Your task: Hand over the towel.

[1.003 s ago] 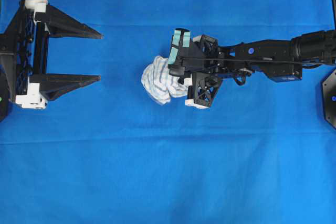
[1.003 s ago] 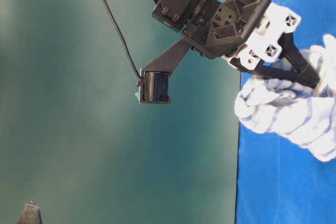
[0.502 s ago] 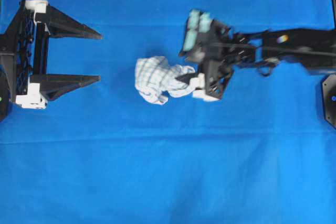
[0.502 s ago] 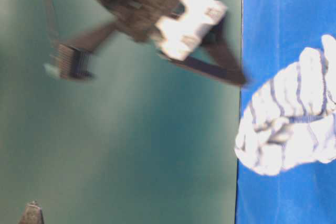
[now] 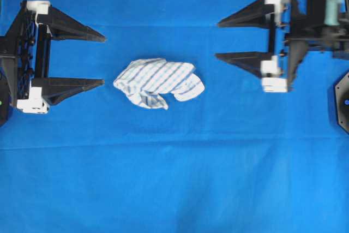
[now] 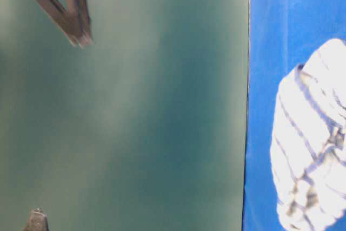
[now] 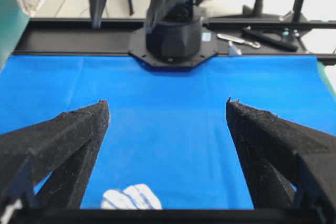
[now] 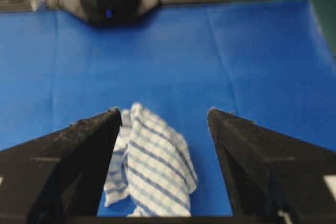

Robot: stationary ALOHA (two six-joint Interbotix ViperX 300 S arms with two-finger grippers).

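1. Both grippers stand with their jaws spread wide, and we see nothing held in either one.
2. From overhead, we find the left gripper point(image 5: 103, 58) at the left edge, its two black fingers pointing toward the towel point(image 5: 158, 83).
3. We find the right gripper point(image 5: 218, 40) on the far side of the towel, near the right edge and slightly nearer the top edge, its fingers pointing back toward the towel.
4. We see the towel lying loose on the blue table covering point(image 5: 174, 184), between the two grippers and touching neither.
5. Its nearest edge lies just beyond the left gripper's fingertips; the right gripper stands farther off.
6. The towel is a crumpled white cloth with blue checks. Its long axis runs left to right in the overhead view, along the line joining the two grippers, with the left end a little lower in the picture than the right end.
7. Through the right wrist camera, we see the towel point(image 8: 152, 166) on the covering between the two black fingers, below them.
8. Through the left wrist camera, only a small white scrap of the towel point(image 7: 131, 198) shows at the bottom edge, between the fingers.
9. From table level, we see the towel point(image 6: 313, 144) as a blurred striped mound.
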